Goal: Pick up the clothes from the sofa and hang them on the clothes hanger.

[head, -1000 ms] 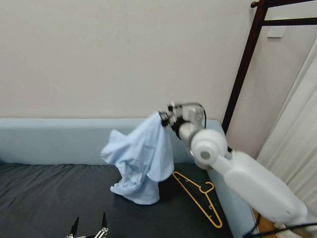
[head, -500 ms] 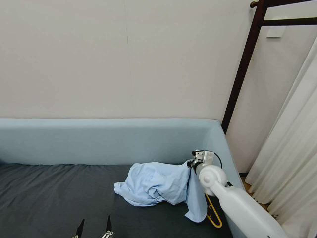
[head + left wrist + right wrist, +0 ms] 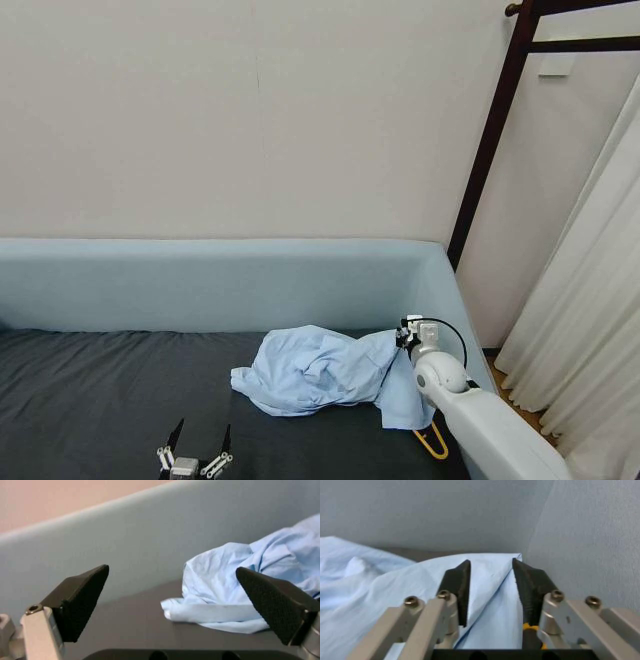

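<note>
- A pale blue shirt (image 3: 320,372) lies crumpled on the dark seat of a light blue sofa (image 3: 200,285), towards the sofa's right end.
- In the head view the right claw (image 3: 405,333) sits at the shirt's upper right edge, close to the sofa's side wall, and the cloth rises in a ridge up to it.
- A yellow hanger (image 3: 432,441) pokes out from under the shirt, just below the right arm.
- The right wrist view adds the close detail. The claw's two dark fingers (image 3: 459,588) stand a little apart, with a crease of the shirt running through the gap between them. A sliver of yellow shows under one finger.
- The left claw (image 3: 203,430) hangs low over the seat, at the head view's bottom edge and well apart from the shirt.
- The left wrist view shows this claw's fingers (image 3: 82,596) spread wide and holding nothing, with the shirt's left edge lying beyond them.
- The head view alone takes in a dark wooden rack (image 3: 490,140) rising behind the sofa's right end, with a white curtain (image 3: 590,330) beside it.
</note>
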Robot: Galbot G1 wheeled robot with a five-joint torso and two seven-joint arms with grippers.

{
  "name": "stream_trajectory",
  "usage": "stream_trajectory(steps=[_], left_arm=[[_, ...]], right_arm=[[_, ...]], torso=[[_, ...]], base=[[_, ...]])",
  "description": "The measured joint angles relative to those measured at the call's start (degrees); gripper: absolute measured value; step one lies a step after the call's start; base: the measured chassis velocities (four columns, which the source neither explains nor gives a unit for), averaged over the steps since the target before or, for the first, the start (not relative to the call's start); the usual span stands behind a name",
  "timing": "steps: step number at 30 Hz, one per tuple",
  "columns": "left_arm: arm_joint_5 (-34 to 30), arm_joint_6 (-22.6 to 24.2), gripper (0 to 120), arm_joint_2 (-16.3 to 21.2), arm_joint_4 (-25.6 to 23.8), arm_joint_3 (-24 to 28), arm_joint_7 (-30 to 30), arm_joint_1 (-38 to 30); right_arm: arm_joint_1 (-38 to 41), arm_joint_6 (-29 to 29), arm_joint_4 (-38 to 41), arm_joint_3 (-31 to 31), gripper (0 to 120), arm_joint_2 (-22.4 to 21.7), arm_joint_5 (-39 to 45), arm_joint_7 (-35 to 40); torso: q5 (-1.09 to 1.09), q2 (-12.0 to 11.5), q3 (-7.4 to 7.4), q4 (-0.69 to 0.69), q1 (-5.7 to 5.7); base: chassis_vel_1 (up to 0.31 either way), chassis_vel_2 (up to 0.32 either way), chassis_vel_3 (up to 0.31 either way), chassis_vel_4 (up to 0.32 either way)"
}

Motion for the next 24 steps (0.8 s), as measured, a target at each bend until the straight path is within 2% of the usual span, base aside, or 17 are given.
stream_trajectory(steps=[1,5,6,7,8,10,11,12,14,16,17,20,21,24], left_arm=[[0.0,0.0,100,0.0,0.0,0.0,0.0,0.0],[7.76,-3.2,100,7.26,5.94,1.16,2.58,-6.34],[10.38,-4.4,100,8.43,7.43,1.15,3.08,-7.33],[10.38,-4.4,100,8.43,7.43,1.15,3.08,-7.33],[13.29,-5.67,100,9.28,9.04,0.84,3.45,-8.05],[20.71,-8.62,100,10.47,14.56,0.54,3.74,-10.63],[20.71,-8.62,100,10.47,14.56,0.54,3.74,-10.63],[23.79,-9.57,100,10.62,16.6,0.67,3.73,-11.94],[31.73,-11.29,100,10.27,21.49,1.04,3.11,-14.93],[34.21,-11.45,99,9.82,23.05,1.06,2.37,-15.87],[37.41,-11.43,98,8.9,24.8,1.06,1.07,-17.22],[44.86,-10.05,97,6.14,29.4,1.12,-2.54,-21.34],[44.86,-10.05,97,6.14,29.4,1.12,-2.54,-21.34],[52.19,-8.6,96,3.81,34.35,1.26,-5.28,-25.46]], right_arm=[[0.0,0.0,0.0,0.0,39,0.0,0.0,0.0],[-4.74,0.58,6.23,1.97,58,-1.97,0.57,-0.73],[-5.64,0.58,7.87,2.14,63,-2.01,1.21,-0.56],[-5.64,0.58,7.87,2.14,63,-2.01,1.21,-0.56],[-6.25,0.58,9.34,2.01,66,-1.94,1.69,-0.38],[-8.08,0.49,13.05,1.41,78,-1.66,2.53,0.09],[-8.08,0.49,13.05,1.41,78,-1.66,2.53,0.09],[-9.19,0.34,14.57,1.47,81,-1.53,2.81,0.38],[-11.05,-0.17,17.14,1.78,91,-1.09,3.46,0.98],[-11.47,-0.32,17.69,1.77,93,-0.85,3.62,1.08],[-11.93,-0.38,18.09,1.83,97,-0.64,3.65,1.11],[-14.11,-0.4,18.81,3.16,100,-0.53,3.65,1.12],[-14.11,-0.4,18.81,3.16,100,-0.53,3.65,1.12],[-16.08,-0.35,19.58,4.87,100,-0.86,3.65,1.13]], torso=[[0.0,0.0,0.0,0.0,0.0],[0.01,0.0,0.0,-0.02,0.0],[0.02,0.0,0.0,-0.02,0.0],[0.02,0.0,0.0,-0.02,0.0],[0.04,0.0,0.0,-0.02,0.0],[0.02,0.0,0.0,0.08,0.0],[0.02,0.0,0.0,0.08,0.0],[0.03,0.0,0.0,0.09,0.0],[0.02,0.01,0.0,0.0,0.0],[0.0,0.0,0.0,0.0,0.0],[0.02,0.0,0.0,0.03,0.0],[0.03,0.0,0.01,0.04,0.0],[0.03,0.0,0.01,0.04,0.0],[0.03,0.0,0.01,0.0,0.0]], base=[[0.0,0.0,0.0,0.0],[0.0,0.0,0.0,0.0],[0.0,0.0,0.0,0.0],[0.0,0.0,0.0,0.0],[0.0,0.0,0.0,0.0],[0.0,0.0,0.0,0.0],[0.0,0.0,0.0,0.0],[0.0,0.0,0.0,0.0],[0.0,0.0,0.0,0.0],[0.0,0.0,0.0,0.0],[0.0,0.0,0.0,0.0],[0.0,0.0,0.0,0.0],[0.0,0.0,0.0,0.0],[0.0,0.0,0.0,0.0]])
